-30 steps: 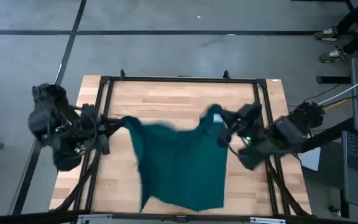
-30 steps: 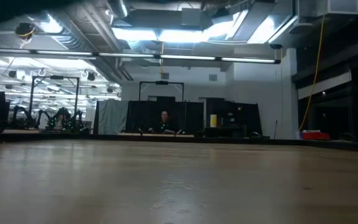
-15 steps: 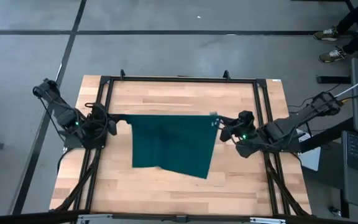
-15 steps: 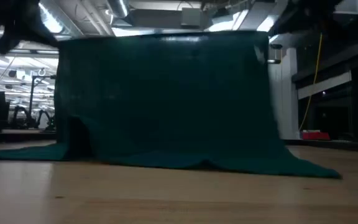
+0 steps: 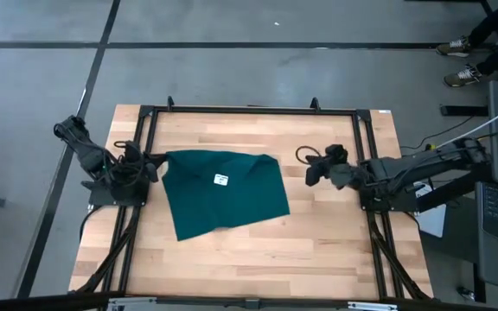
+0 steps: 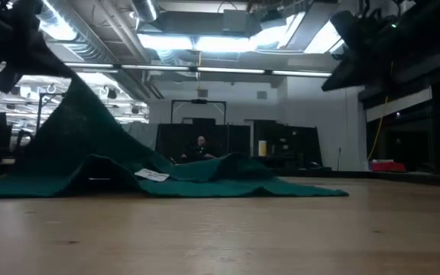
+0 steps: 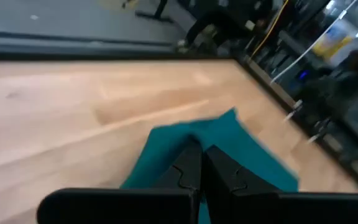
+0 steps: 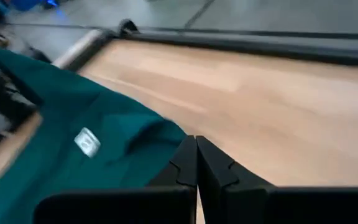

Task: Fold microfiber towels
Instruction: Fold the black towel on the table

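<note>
The dark teal-green towel (image 5: 223, 194) lies spread on the wooden table (image 5: 335, 250), its small white tag (image 5: 220, 180) facing up near its middle. My left gripper (image 5: 151, 162) is at the towel's far left corner, shut on it and raised off the table, as the low view (image 6: 17, 46) shows. My right gripper (image 5: 311, 173) is shut and empty, a little to the right of the towel's far right corner and above the table (image 6: 342, 53). In the right wrist view the towel (image 8: 73, 124) lies apart from its fingers. My left gripper pinches the towel's far left corner (image 7: 188, 140) between its two fingers, coming from the table's left side. That corner is held up off the table, and the cloth slopes down from it (image 6: 67, 114) to the rest of the towel, which lies on the wood.
A black metal frame (image 5: 249, 111) runs around the table's far, left and right sides. A coiled cable (image 5: 303, 155) lies by my right gripper. Bare wood lies at the table's near side and to the towel's right.
Half a second ago both grippers held the towel's upper edge stretched between them, the cloth hanging like a curtain. My right gripper has let go of its corner. The towel has fallen and now lies spread on the table; only the left corner stays held up.
</note>
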`<state>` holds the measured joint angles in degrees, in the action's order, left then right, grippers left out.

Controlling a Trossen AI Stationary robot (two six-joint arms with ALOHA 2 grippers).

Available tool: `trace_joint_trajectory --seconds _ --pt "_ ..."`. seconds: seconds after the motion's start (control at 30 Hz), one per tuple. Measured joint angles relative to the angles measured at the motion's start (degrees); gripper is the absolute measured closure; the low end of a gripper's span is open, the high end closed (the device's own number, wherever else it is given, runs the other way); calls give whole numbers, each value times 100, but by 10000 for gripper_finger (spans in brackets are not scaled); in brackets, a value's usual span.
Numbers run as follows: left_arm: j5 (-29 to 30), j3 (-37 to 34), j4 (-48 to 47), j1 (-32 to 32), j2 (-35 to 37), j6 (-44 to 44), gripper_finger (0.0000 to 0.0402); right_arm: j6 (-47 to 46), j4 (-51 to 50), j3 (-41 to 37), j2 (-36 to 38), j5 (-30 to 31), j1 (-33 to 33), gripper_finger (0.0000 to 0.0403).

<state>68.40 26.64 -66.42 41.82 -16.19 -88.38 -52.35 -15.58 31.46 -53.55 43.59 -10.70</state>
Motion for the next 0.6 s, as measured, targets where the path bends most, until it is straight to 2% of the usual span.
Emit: trace_joint_trajectory --seconds 0.07,0.17,0.27,0.37,0.5,0.6 --pt "-20 57 87 0 49 200 395 343 310 2 99 -274 190 391" --pt "-43 130 498 0 39 718 375 752 566 2 215 -570 418 354" --pt "-145 135 959 0 40 1263 339 1017 958 0 327 -790 614 304" --pt "-298 137 1097 0 40 1448 297 1242 1292 4 413 -1116 764 252" --pt "-382 137 1186 0 38 1499 248 1092 1320 36 417 -1802 924 191" --pt "-614 137 1672 0 36 1546 225 480 1730 74 308 -1949 885 168"
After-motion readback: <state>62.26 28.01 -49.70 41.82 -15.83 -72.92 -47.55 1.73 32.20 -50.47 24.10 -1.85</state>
